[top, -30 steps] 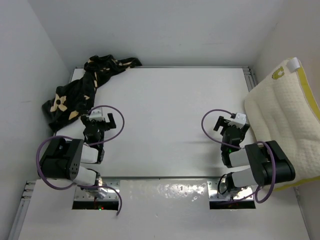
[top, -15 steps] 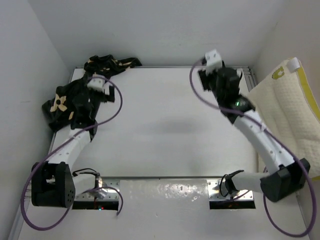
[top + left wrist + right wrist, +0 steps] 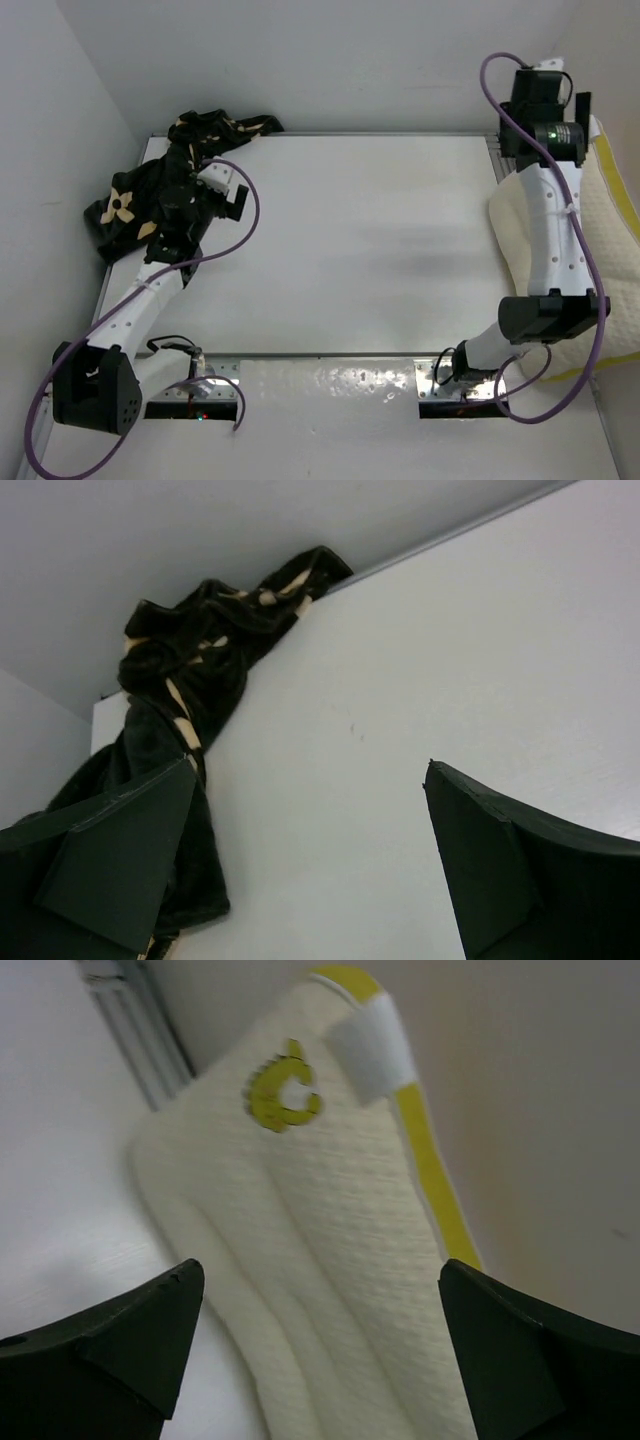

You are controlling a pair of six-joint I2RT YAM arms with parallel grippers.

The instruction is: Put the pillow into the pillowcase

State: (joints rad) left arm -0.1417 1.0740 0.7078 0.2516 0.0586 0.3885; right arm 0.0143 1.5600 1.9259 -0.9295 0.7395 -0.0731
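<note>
The pillowcase (image 3: 128,203), black with tan flower motifs, lies crumpled at the far left corner of the table (image 3: 360,240). In the left wrist view the pillowcase (image 3: 185,680) stretches from the back edge down to my left finger. My left gripper (image 3: 212,203) hovers open just right of it, with bare table between the fingertips (image 3: 310,770). The cream pillow (image 3: 590,250) with yellow piping leans against the right wall, on the table's right edge. My right gripper (image 3: 548,110) is open above its far corner. The right wrist view shows the pillow (image 3: 330,1220) between the open fingertips (image 3: 320,1265), untouched.
White walls enclose the table on the left, back and right. An aluminium rail (image 3: 130,1020) runs along the table's right edge beside the pillow. The pillow bears a yellow logo (image 3: 283,1090) and a white tag (image 3: 372,1055) at its corner.
Both arms have unfolded from near their bases. The left reached out to the pillowcase; the right swung to the far right corner over the pillow. Nothing was taken hold of.
</note>
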